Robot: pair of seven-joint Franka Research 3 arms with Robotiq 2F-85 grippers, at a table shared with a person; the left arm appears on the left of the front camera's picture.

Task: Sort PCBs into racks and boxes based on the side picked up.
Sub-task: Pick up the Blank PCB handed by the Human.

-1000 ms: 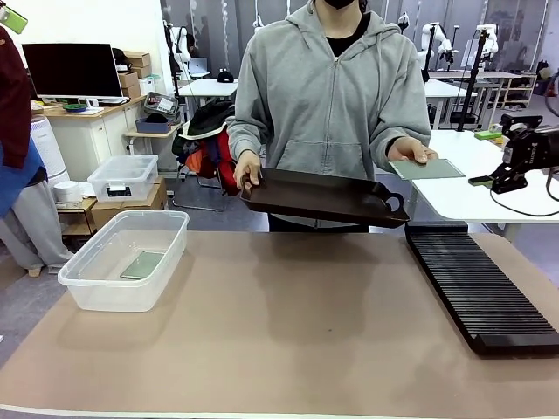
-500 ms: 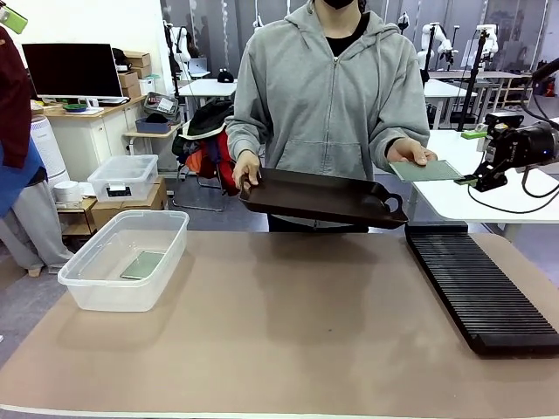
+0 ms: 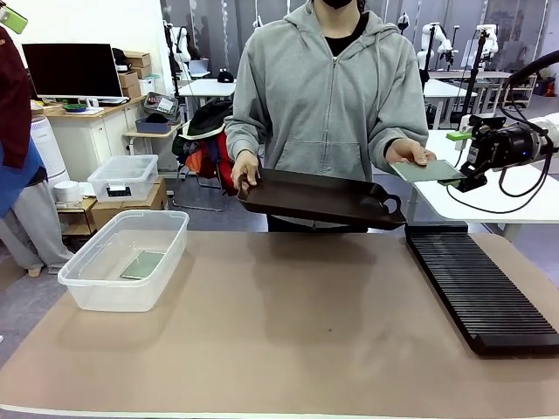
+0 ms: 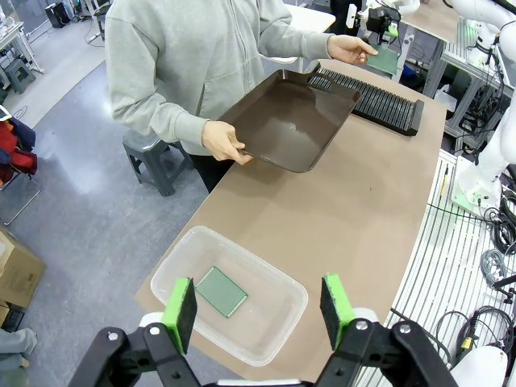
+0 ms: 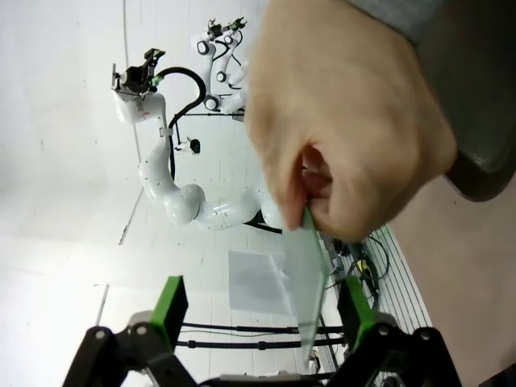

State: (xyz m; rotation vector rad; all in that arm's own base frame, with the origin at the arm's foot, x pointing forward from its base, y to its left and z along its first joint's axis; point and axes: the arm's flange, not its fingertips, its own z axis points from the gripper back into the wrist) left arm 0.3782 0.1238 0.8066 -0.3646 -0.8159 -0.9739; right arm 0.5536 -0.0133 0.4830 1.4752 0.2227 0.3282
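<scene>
Right gripper (image 3: pixel 456 160) hangs in the air beyond the far end of the rack (image 3: pixel 476 284), jaws spread wide, gripping nothing. In its own wrist view (image 5: pixel 262 310) the edge of a PCB (image 5: pixel 310 274) stands between the green pads, nearer one pad. I cannot tell whether it touches.

Left gripper (image 4: pixel 256 300): jaws wide, empty, high above the table end opposite the rack.

Table (image 3: pixel 288 332): tan top, with the rack lying flat along its right side.

Person in a grey hoodie: stands past the rack's far end, a little to its left.

Rack: long, black, many narrow slots, no board in any slot that I can see.

Tray (image 3: pixel 323 196): dark brown, shallow, held off the table just left of the rack's far end. One hand (image 3: pixel 247 168) grips the side away from the rack.

Tub (image 3: pixel 87 292): clear plastic, on the table well left of the rack.

PCB, first (image 3: pixel 425 170): held flat by the person's other hand (image 3: pixel 409 153), above and beyond the rack's far end, with its outer edge between the right gripper's fingers.

PCB, second (image 3: pixel 143 264): flat on the tub floor, well apart from the rack.
</scene>
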